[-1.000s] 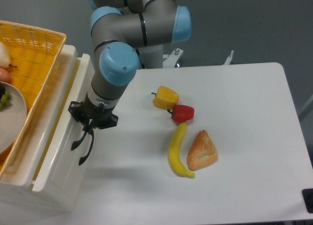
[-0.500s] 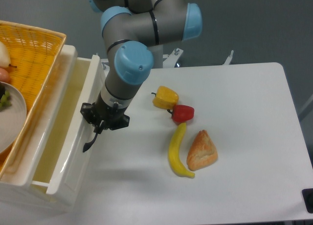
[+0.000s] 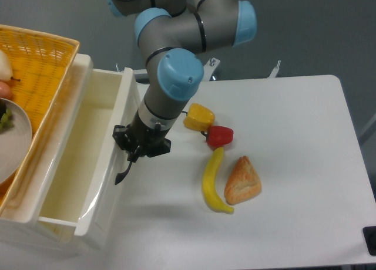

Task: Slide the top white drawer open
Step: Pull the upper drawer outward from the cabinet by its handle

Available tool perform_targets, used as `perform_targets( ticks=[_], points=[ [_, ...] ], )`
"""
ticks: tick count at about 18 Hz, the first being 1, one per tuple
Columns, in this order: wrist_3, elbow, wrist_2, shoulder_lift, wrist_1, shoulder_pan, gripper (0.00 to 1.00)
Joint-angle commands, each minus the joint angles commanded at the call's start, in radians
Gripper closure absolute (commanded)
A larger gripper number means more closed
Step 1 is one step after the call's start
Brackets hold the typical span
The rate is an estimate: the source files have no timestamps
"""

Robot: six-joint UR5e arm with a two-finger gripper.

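Pincer point(image 3: 124, 175) hooked on front panel of glossy white top drawer point(image 3: 76, 164), fingers seemingly pressed together. Drawer at left of surface, well out, front running near-to-far, just left of pincer. Pull rightward.

I see the drawer point(image 3: 88, 164) pulled well out from the cabinet at the left edge of the counter, its glossy white box open to the camera. The inside is a deep, pale, bare cavity with shiny walls. Its front panel runs diagonally from upper centre down toward the lower left.
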Motion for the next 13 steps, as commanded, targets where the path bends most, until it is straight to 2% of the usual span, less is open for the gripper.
perform_targets(
  ticks=[13],
  points=[
    [0.005, 0.002, 0.002, -0.011, 0.003, 0.057, 0.9]
  ],
)
